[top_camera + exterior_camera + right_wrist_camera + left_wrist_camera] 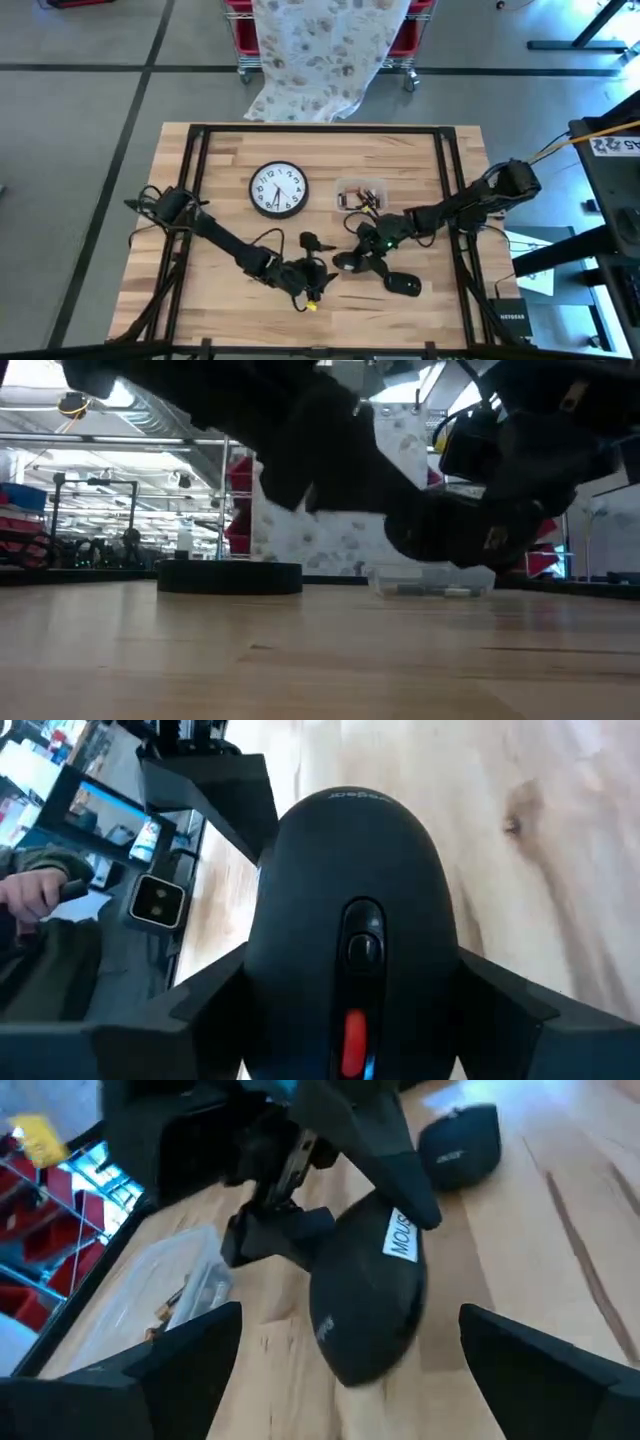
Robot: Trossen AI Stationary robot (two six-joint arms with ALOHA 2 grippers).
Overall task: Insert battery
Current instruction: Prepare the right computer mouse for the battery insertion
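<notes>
My right gripper [352, 262] is shut on a black computer mouse [350, 890] over the table's middle front. The mouse's wheel side faces the right wrist view. Its labelled underside [398, 1238] faces my left gripper [315, 275]. That gripper is open just left of the mouse, with a finger on either side and a gap to each. Batteries lie in a clear container [362, 195] behind the grippers. A black rounded shell [405, 285] rests on the wood to the right. My right gripper pinches the mouse by its two long sides [262, 970] between its two fingers [215, 990], toward the mouse's front half. The fingers lie along the mouse and come from the table's right. In the low view the mouse [450, 530] hangs clear of the tabletop.
A round wall clock [278, 190] lies flat at the table's centre left. Patterned cloth [320, 50] hangs over red bins beyond the far edge. A person's hand and sleeve [30, 910] show off the table. There is bare wood [200, 160] at the far left corner.
</notes>
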